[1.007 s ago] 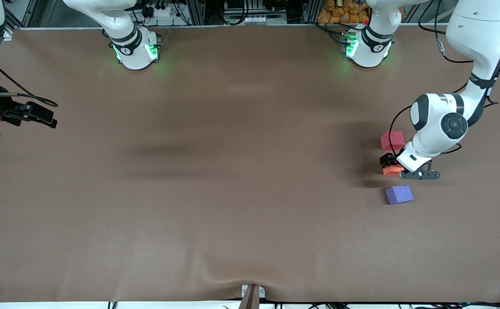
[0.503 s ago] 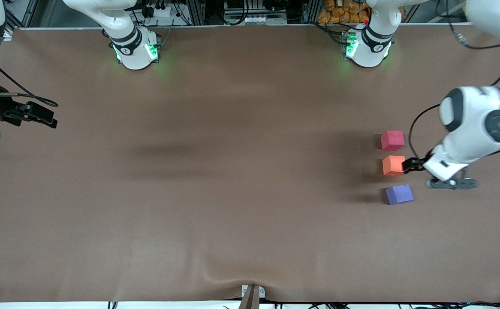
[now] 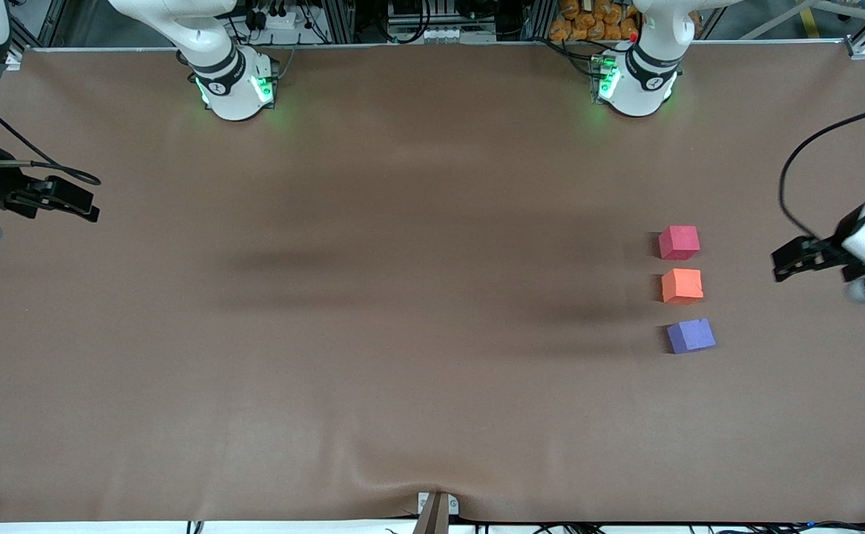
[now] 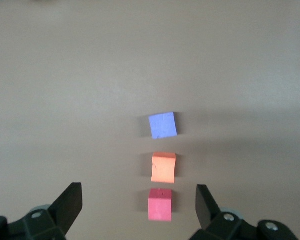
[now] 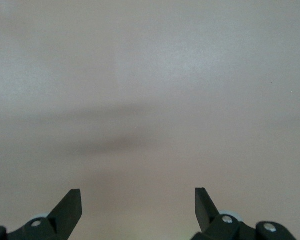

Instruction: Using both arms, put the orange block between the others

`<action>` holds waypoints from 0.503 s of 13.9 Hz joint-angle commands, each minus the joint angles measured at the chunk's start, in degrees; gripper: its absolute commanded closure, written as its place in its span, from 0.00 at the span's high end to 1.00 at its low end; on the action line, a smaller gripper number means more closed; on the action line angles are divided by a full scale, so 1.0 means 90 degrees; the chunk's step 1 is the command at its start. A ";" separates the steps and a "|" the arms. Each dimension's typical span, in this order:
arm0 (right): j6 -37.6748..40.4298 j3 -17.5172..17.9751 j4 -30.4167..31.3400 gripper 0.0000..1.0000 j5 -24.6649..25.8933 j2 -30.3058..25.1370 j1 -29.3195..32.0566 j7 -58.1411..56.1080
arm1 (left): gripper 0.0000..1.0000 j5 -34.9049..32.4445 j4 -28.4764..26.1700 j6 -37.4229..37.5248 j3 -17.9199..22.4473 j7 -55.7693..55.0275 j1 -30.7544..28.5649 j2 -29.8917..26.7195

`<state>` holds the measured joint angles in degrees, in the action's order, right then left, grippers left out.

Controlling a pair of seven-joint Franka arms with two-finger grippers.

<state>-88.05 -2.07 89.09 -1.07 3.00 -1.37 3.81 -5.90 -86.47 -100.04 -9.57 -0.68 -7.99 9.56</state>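
Brown table (image 3: 403, 297): orange block (image 3: 682, 285) lies between the other two, empty left hand (image 3: 792, 261).

Three small matte foam-like cubes sit on the brown desk (image 3: 403, 334), one of each colour. One is the bright orange cube (image 3: 682, 285). One is the pinkish-red cube (image 3: 679, 242), just beside the orange cube and farther from the front camera. One is the purple-blue cube (image 3: 691, 335), just beside the orange cube and nearer that camera. Four white jointed robot arms are present, two of them with a green-lit base at the far edge of the desk.
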 commanded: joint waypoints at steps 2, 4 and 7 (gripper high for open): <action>-0.0060 -0.0024 0.0081 1.00 -0.0067 -0.0099 -0.0043 0.0085 | 1.00 0.0382 0.0594 0.1123 -0.0070 0.0018 -0.0020 0.0022; -0.0051 -0.0024 0.0072 1.00 -0.0067 -0.0099 -0.0043 0.0085 | 1.00 0.0353 0.0789 0.1233 -0.0050 0.0057 -0.0030 -0.0007; -0.0051 -0.0024 0.0071 1.00 -0.0067 -0.0109 -0.0043 0.0085 | 1.00 0.0372 0.0790 0.1243 -0.0060 0.0066 -0.0030 -0.0328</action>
<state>-88.21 -2.07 89.09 -1.07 3.00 -1.38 3.81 -3.32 -80.01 -90.40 -9.77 -0.69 -7.85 8.83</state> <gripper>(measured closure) 0.000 0.000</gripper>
